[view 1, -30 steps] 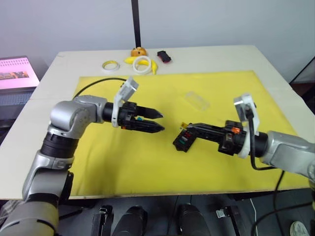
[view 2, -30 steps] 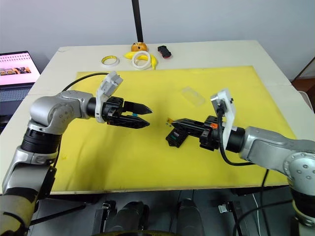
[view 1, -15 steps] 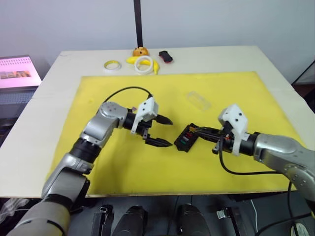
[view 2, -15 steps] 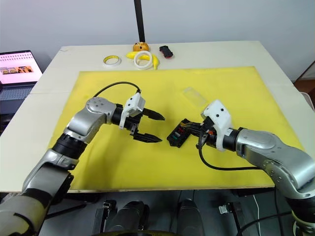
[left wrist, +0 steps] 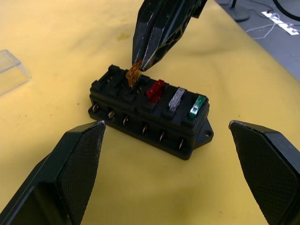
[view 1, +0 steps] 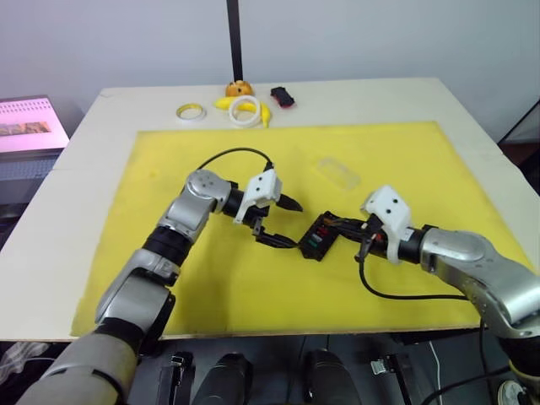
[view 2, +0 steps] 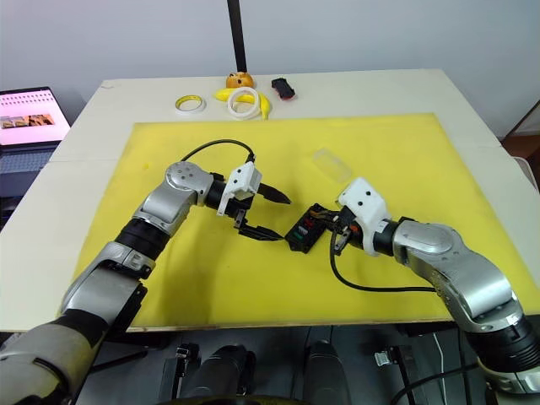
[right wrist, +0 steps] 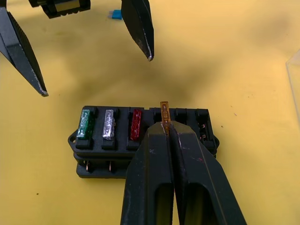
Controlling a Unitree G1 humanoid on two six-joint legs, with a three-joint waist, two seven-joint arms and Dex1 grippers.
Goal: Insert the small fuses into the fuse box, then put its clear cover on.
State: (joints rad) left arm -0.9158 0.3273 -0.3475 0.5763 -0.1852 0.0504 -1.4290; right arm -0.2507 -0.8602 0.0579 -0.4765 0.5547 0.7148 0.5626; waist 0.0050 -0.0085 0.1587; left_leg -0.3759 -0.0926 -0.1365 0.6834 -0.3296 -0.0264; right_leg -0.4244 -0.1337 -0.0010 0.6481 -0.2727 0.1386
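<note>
Orange fuse (right wrist: 164,112) is sitting pinched in the closed right gripper (right wrist: 169,127) over the fuse box (left wrist: 149,111); the left gripper (view 1: 282,223) is hovering wide open, empty, just beside it.

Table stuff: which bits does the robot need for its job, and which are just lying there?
Needed: fuse box; orange fuse in the right pincer; green, grey, red fuses already in; blue fuse; clear cover.
Lying about: tape rings, banana, toy car, laptop.
</note>
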